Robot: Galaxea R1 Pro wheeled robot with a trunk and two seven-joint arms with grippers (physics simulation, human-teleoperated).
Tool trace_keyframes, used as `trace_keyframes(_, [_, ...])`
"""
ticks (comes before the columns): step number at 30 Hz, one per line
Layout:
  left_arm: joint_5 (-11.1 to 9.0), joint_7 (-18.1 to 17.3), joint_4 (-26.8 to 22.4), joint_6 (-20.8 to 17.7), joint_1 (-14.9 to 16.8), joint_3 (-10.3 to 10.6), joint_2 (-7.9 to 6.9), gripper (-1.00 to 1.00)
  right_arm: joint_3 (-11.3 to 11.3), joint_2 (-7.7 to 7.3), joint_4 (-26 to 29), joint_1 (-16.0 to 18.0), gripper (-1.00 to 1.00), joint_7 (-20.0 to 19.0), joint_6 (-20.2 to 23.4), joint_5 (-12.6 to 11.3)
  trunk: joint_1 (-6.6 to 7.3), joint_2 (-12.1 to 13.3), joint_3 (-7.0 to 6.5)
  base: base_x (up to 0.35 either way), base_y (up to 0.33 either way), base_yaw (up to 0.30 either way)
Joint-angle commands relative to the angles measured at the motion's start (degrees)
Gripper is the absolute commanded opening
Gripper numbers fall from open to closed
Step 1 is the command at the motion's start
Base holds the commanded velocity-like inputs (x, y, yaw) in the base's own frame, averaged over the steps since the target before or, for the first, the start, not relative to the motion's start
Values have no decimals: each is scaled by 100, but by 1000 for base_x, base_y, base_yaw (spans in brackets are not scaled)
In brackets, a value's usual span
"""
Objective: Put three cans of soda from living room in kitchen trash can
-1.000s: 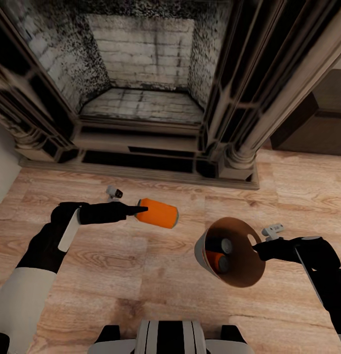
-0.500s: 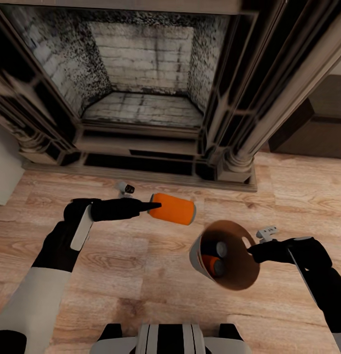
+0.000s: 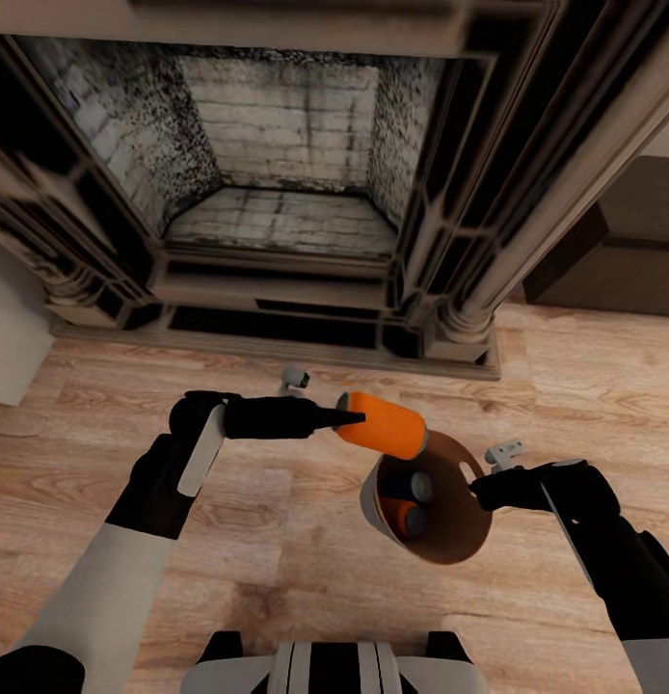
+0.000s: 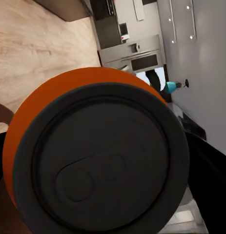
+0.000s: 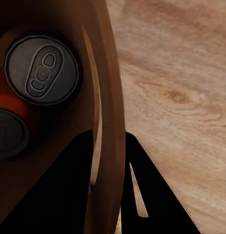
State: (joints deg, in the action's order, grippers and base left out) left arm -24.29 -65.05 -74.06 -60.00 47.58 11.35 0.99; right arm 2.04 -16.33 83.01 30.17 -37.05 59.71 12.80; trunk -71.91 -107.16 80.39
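My left gripper (image 3: 352, 420) is shut on an orange soda can (image 3: 383, 425), held lying sideways just over the rim of the trash can (image 3: 452, 547). The left wrist view looks straight at that can's dark top (image 4: 105, 163). My right gripper (image 3: 481, 492) is shut on the bin's rim, with one finger (image 5: 156, 195) outside the wall (image 5: 110, 126) and the other inside, holding the bin tilted above the floor. Inside the brown bin lie two cans, a dark blue one (image 3: 409, 484) and an orange one (image 3: 404, 517); their tops (image 5: 42, 68) show in the right wrist view.
The dark carved fireplace (image 3: 277, 202) with its brick firebox stands straight ahead, its column base (image 3: 465, 333) close behind the bin. A low dark cabinet (image 3: 614, 251) sits at the right. Light wood floor (image 3: 277, 540) spreads around both arms.
My left gripper has carried the orange can rightward until it reaches the bin's rim. The bin has shifted slightly left and up in my right gripper. The view has tilted a little.
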Motion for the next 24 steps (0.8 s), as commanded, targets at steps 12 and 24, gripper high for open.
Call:
trace_keyframes(12, [4,359,0,0,-19,228,31,-100,41,28,-13,7,-100,-13,29,-111,133,242,-109,0,0,0])
trace_keyframes(24, [23,2331,69,0,-27,937,57,-100,50,621,34,117,-100,-30,29,1045,133,242,-109,0,0,0])
